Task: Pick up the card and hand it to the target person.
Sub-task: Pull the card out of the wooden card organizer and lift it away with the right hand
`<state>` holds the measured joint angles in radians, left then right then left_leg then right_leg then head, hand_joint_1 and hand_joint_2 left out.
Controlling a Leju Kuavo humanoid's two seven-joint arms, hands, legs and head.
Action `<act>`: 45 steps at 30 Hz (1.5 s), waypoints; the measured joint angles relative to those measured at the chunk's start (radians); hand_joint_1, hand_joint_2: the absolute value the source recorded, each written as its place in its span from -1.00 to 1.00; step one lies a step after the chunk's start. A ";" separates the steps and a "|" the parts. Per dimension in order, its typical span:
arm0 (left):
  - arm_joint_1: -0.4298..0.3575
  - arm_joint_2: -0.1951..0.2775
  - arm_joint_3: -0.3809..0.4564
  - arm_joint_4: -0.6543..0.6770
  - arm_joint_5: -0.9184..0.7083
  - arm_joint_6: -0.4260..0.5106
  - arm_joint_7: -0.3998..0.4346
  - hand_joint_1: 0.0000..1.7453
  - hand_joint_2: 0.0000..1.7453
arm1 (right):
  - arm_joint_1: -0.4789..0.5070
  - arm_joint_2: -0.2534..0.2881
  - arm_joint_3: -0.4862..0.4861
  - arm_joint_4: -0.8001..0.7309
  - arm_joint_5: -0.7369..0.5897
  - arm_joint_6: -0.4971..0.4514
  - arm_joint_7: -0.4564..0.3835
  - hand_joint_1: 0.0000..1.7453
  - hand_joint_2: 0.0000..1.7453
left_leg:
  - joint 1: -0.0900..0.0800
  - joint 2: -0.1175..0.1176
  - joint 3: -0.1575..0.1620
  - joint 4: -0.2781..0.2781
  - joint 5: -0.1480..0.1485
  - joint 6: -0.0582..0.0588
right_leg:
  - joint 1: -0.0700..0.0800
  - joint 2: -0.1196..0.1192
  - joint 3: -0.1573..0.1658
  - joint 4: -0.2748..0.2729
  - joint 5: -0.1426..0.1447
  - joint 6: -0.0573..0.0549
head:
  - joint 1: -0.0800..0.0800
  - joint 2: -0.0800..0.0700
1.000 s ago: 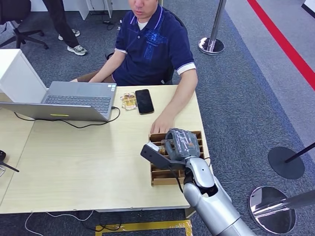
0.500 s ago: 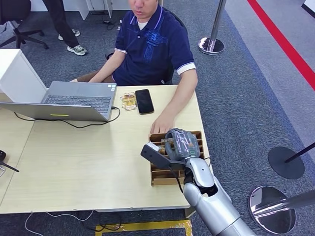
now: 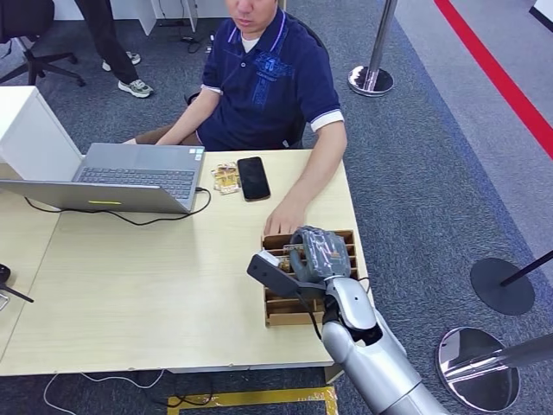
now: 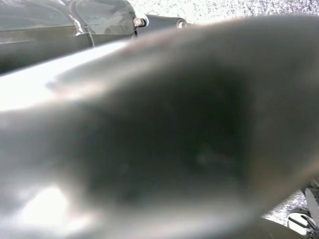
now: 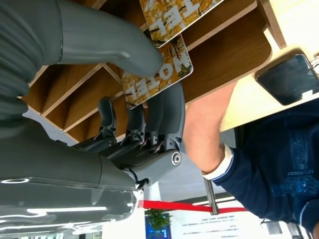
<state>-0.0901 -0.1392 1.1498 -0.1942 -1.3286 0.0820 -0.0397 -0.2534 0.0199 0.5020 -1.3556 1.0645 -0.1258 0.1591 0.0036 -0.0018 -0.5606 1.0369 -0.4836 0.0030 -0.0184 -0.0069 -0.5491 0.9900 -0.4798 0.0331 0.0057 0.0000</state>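
My right hand (image 3: 318, 255) hovers over the wooden card holder (image 3: 280, 311) at the table's right front. In the right wrist view its thumb (image 5: 112, 42) presses on a yellow patterned card (image 5: 171, 69) printed "HOTEL", and the dark fingers (image 5: 165, 112) sit against the card's other side, so the card is pinched. The card stands in a slot of the holder (image 5: 233, 55). A second similar card (image 5: 177, 12) stands one slot over. The target person (image 3: 267, 78) sits across the table in a navy polo, one hand (image 3: 283, 216) resting at the holder's far edge.
A silver laptop (image 3: 130, 177) with its cable lies at the left, with a black phone (image 3: 253, 177) and some small cards (image 3: 225, 177) near the person. Stanchion bases (image 3: 479, 367) stand on the carpet to the right of the table. The person's forearm (image 5: 203, 124) is close behind my fingers.
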 joint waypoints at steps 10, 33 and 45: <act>0.000 0.001 0.000 0.000 0.000 0.000 -0.005 -1.00 -1.00 | 0.000 0.000 0.000 0.000 -0.002 0.000 0.000 0.48 1.00 | 0.000 0.000 0.000 0.000 0.000 0.000 | 0.000 0.000 0.000 0.000 0.000 0.000 | 0.000 0.000; 0.000 0.004 0.000 0.000 0.000 0.000 -0.005 -1.00 -1.00 | 0.000 -0.002 0.000 0.001 -0.002 0.000 0.000 0.58 1.00 | 0.000 0.000 0.000 0.000 0.000 0.000 | 0.000 0.000 0.000 0.000 0.000 0.000 | 0.000 0.000; 0.000 0.007 0.000 0.000 0.000 -0.033 -0.056 -1.00 -1.00 | -0.025 -0.003 -0.001 0.008 -0.076 0.067 -0.050 0.60 1.00 | 0.000 0.000 0.000 0.000 0.000 0.000 | 0.000 0.001 0.000 0.000 0.000 0.000 | 0.000 0.000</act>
<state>-0.0902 -0.1318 1.1498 -0.1942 -1.3282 0.0490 -0.0956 -0.2780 0.0166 0.5013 -1.3477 0.9887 -0.0583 0.1092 0.0036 -0.0014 -0.5601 1.0369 -0.4836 0.0030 -0.0184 -0.0062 -0.5491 0.9900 -0.4793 0.0335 0.0058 0.0000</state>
